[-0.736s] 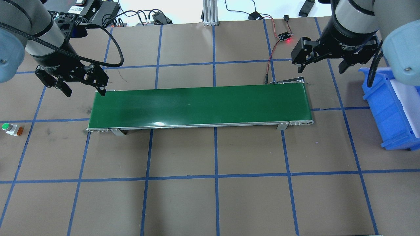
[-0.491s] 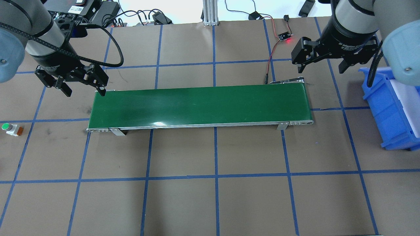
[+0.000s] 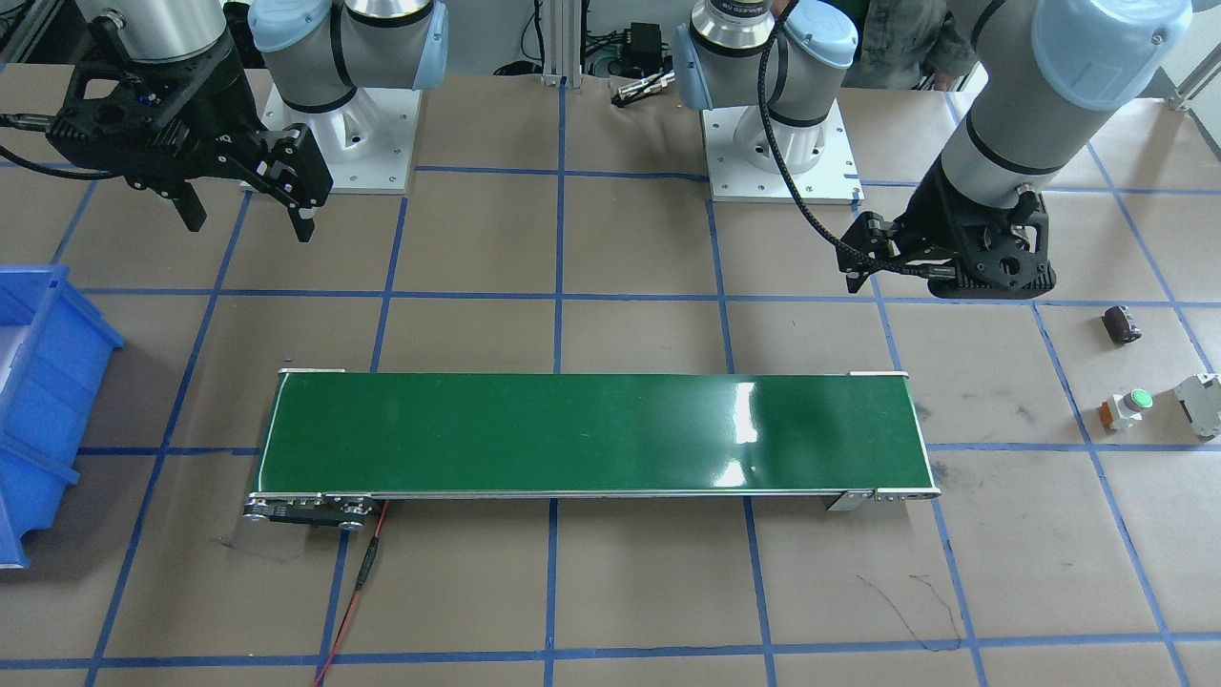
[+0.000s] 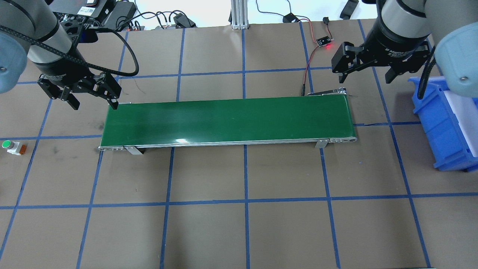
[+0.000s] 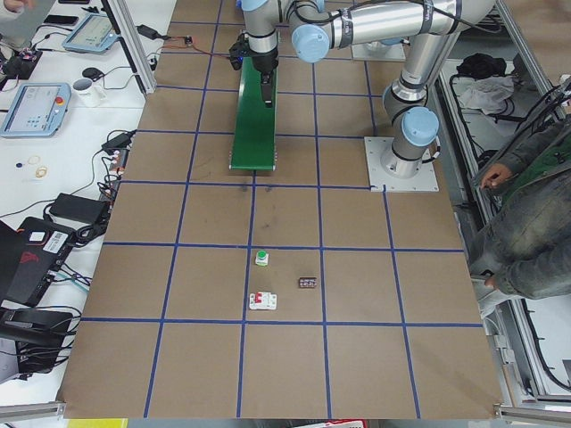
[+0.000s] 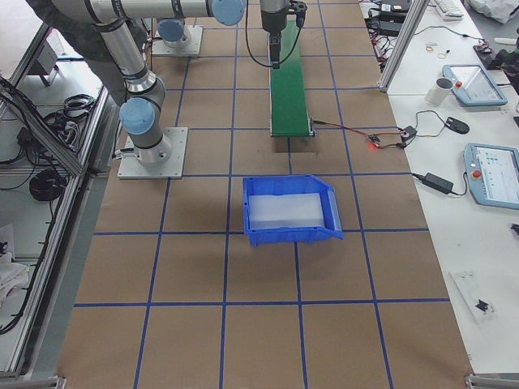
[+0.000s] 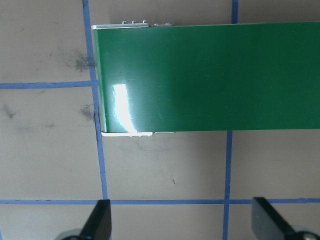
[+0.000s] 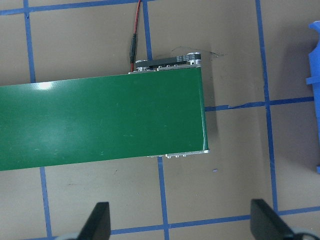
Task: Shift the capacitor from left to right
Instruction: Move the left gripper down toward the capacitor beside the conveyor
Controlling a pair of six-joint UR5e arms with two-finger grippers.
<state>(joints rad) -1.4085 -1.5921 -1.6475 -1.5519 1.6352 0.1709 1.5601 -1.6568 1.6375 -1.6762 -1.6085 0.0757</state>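
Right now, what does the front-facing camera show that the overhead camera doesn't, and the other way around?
Only the front-facing view shows the capacitor, lying on the table past the belt's end on the robot's left, and the white-grey component near it. Only the overhead view shows the small board with a red light. Both show the green conveyor belt, the blue bin, the green-topped push button, and the left gripper and right gripper, each open and holding nothing.
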